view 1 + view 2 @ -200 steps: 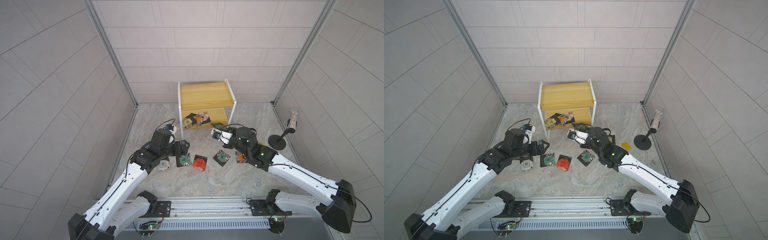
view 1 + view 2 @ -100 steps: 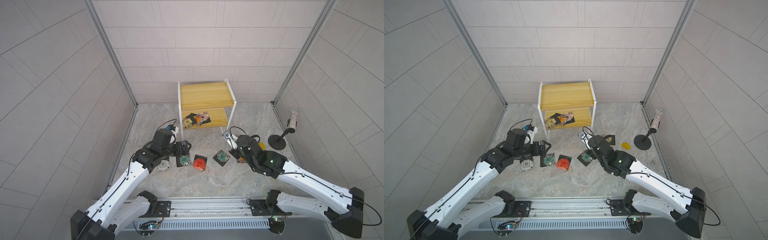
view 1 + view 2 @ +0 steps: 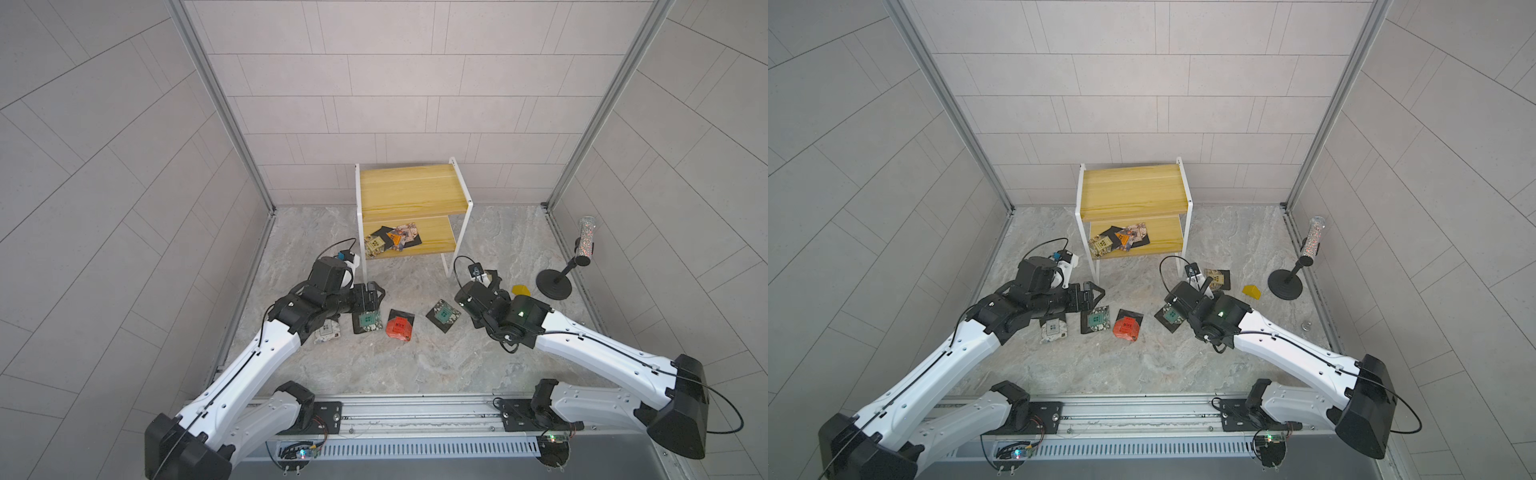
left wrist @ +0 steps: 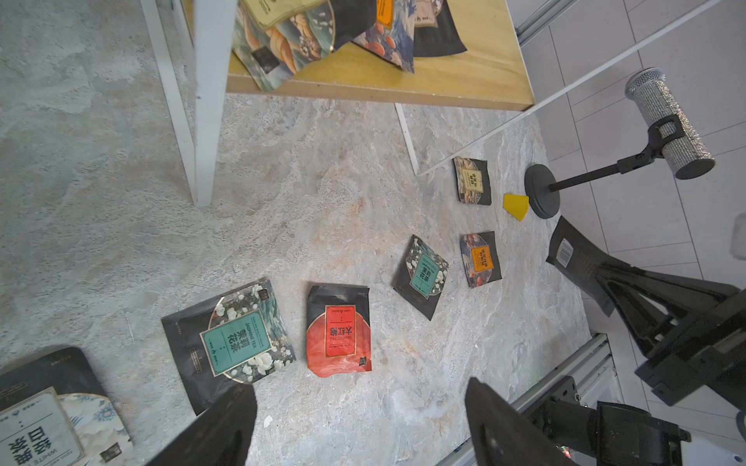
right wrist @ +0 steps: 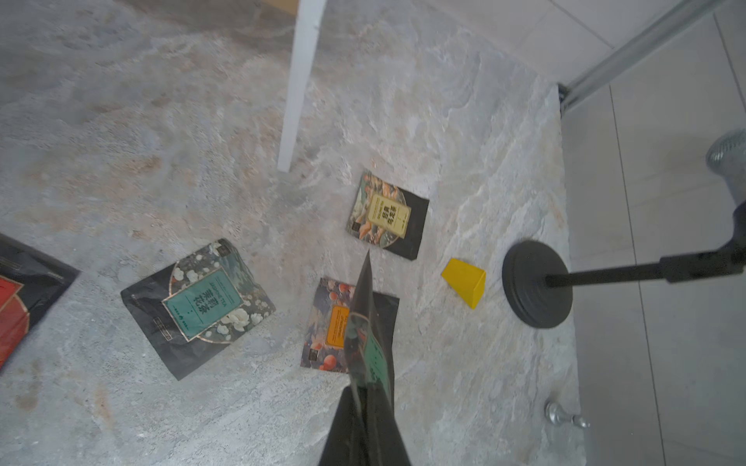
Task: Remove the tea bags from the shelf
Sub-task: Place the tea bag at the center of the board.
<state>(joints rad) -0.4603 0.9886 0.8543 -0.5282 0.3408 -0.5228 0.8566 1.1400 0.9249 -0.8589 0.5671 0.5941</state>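
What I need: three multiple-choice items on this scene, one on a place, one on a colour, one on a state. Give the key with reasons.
1. The tea bags on the shelf lie on: A the top board; B the lower board; C both boards.
2. The middle sachet, lying between the two teal-labelled sachets, is: A white; B tan; C red.
3. The right gripper is: A shut on one sachet; B open and empty; C shut on nothing.

Key: 1 B, the pile sits on the lower board, none above. 2 C, its face and label are red. 3 A, the jaws pinch a black-backed sachet.
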